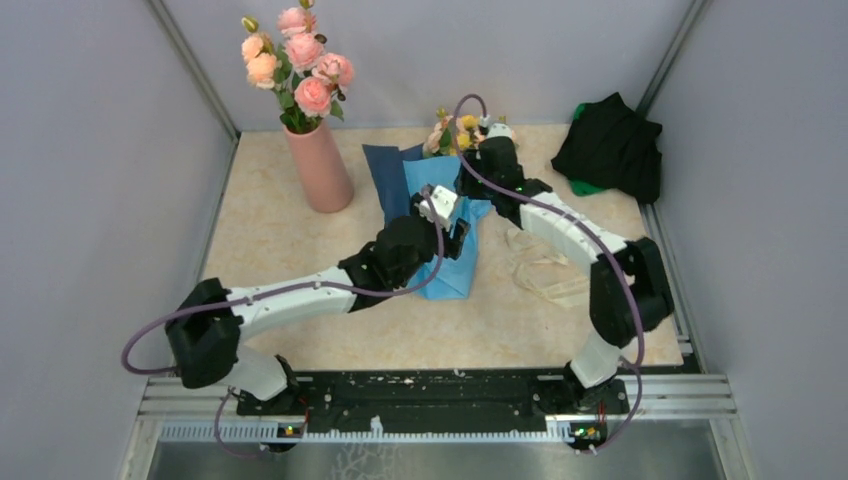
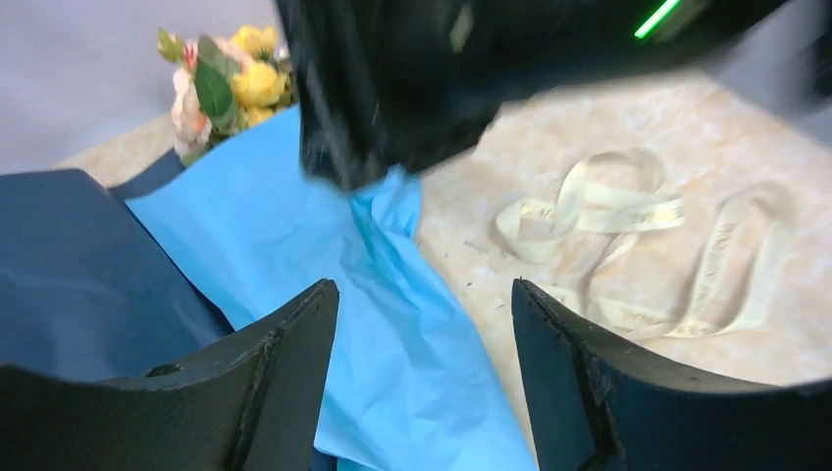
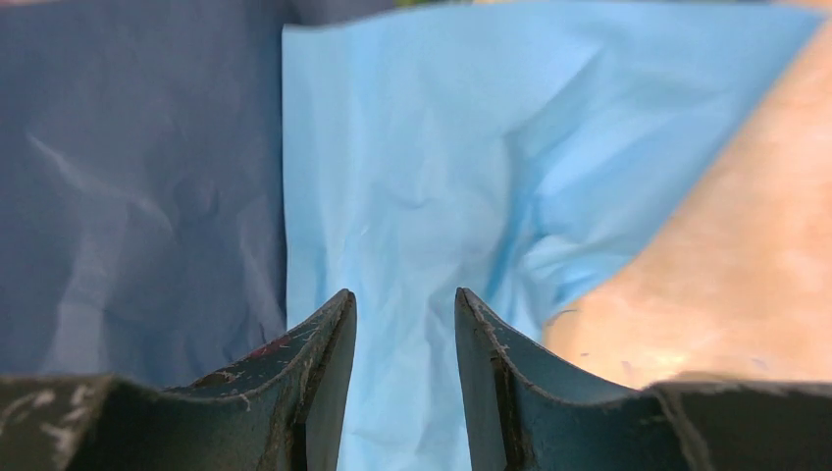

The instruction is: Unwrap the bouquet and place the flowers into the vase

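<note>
Left pincer [image 2: 424, 289] gapes; vase [image 1: 320, 172] holds pink roses [image 1: 302, 62].

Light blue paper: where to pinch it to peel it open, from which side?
Take the light blue paper at its right edge, which looks creased and lifted off the table; come from the ribbon side, jaws across that edge. Its left edge lies flat on the dark blue sheet, with little to pinch. Stay clear of the flowers at the far end.

black cloth heap [image 1: 610, 148], pink roses [image 1: 312, 95]
</note>
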Motion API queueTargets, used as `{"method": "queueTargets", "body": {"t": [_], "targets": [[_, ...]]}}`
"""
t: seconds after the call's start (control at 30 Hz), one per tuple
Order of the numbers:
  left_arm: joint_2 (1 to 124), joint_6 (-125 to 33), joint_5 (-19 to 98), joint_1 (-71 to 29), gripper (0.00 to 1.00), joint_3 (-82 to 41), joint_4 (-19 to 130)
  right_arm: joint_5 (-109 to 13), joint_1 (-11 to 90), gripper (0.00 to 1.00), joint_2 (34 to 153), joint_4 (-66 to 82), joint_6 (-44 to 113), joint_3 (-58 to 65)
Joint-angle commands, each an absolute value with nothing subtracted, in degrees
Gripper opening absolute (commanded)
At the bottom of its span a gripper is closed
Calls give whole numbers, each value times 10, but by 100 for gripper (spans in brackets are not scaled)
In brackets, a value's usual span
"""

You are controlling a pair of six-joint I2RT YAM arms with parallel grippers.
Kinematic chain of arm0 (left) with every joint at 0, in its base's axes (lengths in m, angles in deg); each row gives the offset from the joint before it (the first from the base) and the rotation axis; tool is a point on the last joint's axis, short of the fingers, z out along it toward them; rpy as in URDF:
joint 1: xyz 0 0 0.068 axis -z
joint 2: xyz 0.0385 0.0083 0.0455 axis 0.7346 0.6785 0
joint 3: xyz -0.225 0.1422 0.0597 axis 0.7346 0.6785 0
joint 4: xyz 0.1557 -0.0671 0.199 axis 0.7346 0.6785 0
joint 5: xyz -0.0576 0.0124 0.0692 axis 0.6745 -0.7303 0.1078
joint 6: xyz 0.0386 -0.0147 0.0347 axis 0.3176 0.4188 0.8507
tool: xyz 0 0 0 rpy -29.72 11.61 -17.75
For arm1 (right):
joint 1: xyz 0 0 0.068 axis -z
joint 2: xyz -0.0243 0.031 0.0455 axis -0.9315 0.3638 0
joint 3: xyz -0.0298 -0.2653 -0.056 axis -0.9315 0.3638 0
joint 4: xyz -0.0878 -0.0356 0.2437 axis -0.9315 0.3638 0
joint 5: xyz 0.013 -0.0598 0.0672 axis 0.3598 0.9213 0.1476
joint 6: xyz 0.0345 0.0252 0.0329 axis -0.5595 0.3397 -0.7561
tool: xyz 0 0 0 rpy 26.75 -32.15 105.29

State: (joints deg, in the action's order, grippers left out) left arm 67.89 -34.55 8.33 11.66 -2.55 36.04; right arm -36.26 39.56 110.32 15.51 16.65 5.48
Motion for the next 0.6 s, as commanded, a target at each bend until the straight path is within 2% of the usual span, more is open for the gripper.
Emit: {"method": "queueTargets", "body": {"t": [0.0, 0.17, 0.33, 0.57], "targets": [[751, -341, 44, 101, 72, -54, 355, -312, 421, 42, 1004, 136, 169, 73], [796, -405, 55, 53, 71, -40, 347, -300, 428, 43, 958, 159, 192, 84], [774, -431, 52, 14, 71, 0, 337, -293, 428, 44, 964, 173, 203, 83], [761, -498, 127, -85, 71, 45, 375, -326, 428, 44, 978, 150, 189, 101]]}}
